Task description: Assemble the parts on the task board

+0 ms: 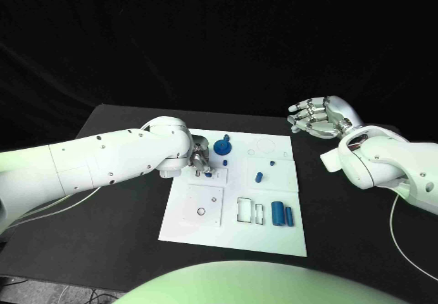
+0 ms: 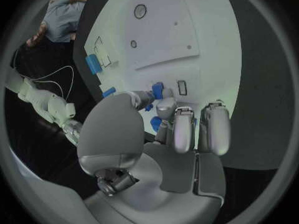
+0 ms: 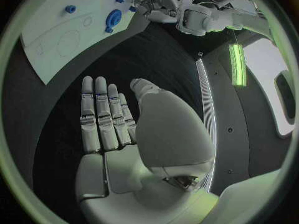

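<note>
The white task board lies mid-table. My left hand hovers low over its far left part, thumb and fingers curled in on a small blue part; another small blue piece sits at the fingertips. A blue round part stands just beyond that hand. Two small blue pieces lie mid-board, and two blue cylinders sit near the front right. My right hand is raised beyond the board's far right corner, its fingers partly curled and close together, holding nothing.
The board carries several outlined recesses, among them a circle at the far right and a rectangular slot beside the cylinders. Bare black table surrounds the board. White cables trail under my left arm.
</note>
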{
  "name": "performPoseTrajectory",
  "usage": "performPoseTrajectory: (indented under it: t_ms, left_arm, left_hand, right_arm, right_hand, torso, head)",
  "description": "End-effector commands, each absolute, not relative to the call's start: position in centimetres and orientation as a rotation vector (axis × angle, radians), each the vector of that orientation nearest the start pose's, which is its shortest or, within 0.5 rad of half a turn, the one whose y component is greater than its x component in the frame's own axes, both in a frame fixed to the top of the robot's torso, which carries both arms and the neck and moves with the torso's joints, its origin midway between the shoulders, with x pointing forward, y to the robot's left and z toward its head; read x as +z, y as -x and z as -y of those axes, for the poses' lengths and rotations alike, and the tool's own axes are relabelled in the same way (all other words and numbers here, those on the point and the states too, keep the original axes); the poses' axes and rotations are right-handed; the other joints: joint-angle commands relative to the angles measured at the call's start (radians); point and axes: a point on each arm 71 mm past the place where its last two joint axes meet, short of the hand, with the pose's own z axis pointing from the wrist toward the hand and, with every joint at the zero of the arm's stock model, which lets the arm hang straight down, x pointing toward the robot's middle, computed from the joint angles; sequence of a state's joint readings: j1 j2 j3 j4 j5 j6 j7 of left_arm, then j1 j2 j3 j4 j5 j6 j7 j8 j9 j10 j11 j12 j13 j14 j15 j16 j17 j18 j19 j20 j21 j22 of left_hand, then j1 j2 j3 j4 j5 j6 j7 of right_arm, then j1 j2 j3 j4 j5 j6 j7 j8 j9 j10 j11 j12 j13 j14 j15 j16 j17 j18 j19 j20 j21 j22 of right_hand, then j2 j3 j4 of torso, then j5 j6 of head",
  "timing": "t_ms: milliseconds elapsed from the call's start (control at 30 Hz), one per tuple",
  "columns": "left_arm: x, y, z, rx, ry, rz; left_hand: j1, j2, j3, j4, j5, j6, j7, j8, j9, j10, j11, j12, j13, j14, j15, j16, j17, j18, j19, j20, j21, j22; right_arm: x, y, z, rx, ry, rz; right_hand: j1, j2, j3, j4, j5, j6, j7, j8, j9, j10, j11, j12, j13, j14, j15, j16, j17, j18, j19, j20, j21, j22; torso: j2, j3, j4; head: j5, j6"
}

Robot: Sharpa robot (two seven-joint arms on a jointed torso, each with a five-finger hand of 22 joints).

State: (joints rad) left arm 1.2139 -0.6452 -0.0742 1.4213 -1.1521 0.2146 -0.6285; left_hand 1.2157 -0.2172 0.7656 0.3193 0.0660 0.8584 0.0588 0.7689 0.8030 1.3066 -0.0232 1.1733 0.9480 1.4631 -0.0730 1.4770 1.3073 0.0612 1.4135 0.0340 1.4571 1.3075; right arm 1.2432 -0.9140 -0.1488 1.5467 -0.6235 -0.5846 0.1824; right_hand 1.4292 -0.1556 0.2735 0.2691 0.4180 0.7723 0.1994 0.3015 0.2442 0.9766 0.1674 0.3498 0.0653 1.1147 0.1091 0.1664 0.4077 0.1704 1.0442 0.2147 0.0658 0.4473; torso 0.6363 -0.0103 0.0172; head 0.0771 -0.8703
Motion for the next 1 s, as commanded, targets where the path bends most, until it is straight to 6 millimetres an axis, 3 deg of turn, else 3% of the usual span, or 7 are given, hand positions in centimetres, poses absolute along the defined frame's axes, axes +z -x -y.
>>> performPoseTrajectory:
  t_ms: [33, 500, 1000]
  left_arm:
    - [-24.42, -48.24, -15.17, -0.260, -0.007, -2.437]
    - [-24.59, -48.29, -15.08, -0.258, 0.002, -2.458]
    - [-24.73, -48.42, -15.17, -0.248, 0.010, -2.466]
  left_hand:
    - [-0.018, 0.002, 0.225, -0.215, 0.004, 0.013, -0.011, 0.006, 0.004, 0.010, -0.002, 0.006, 0.001, 0.067, -0.007, 0.004, 0.114, -0.006, 0.004, 0.000, 0.006, 0.028]
    - [-0.086, 0.006, 0.186, -0.192, -0.005, 0.039, -0.027, 0.012, 0.021, 0.026, -0.014, 0.007, 0.003, 0.068, -0.016, 0.005, 0.116, -0.008, 0.009, -0.008, 0.007, 0.034]
    - [-0.168, -0.005, 0.054, -0.116, -0.008, 0.062, -0.038, -0.008, 0.028, 0.026, -0.022, 0.003, 0.005, 0.068, -0.024, 0.004, 0.116, -0.008, 0.011, -0.016, 0.004, 0.035]
  right_arm:
    - [-18.89, -47.87, 24.34, 1.000, -0.584, -1.513]
    - [-18.90, -47.89, 24.36, 1.000, -0.584, -1.513]
    - [-18.93, -47.89, 24.43, 0.992, -0.580, -1.516]
  right_hand:
    - [0.002, -0.009, 0.005, -0.001, 0.001, 0.004, 0.039, 0.003, -0.001, 0.004, -0.001, -0.002, -0.001, 0.009, 0.000, -0.005, -0.001, 0.011, 0.006, -0.002, 0.002, -0.001]
    - [-0.004, -0.010, 0.007, 0.002, 0.000, 0.004, 0.039, 0.004, -0.002, 0.004, 0.000, -0.003, -0.001, 0.007, 0.002, -0.009, -0.003, 0.010, 0.005, -0.001, 0.001, -0.006]
    - [-0.020, -0.017, 0.014, 0.005, -0.006, 0.000, 0.042, 0.005, -0.005, 0.000, 0.004, -0.006, -0.001, -0.009, 0.008, -0.024, -0.009, 0.008, -0.011, 0.005, -0.003, -0.026]
  torso:
    - [-0.001, 0.0005, -0.0007]
    - [-0.001, 0.0005, 0.0000]
    - [-0.001, 0.0002, 0.0003]
  head:
    - [-0.001, -0.001]
    - [-0.003, -0.002]
    - [-0.005, -0.002]
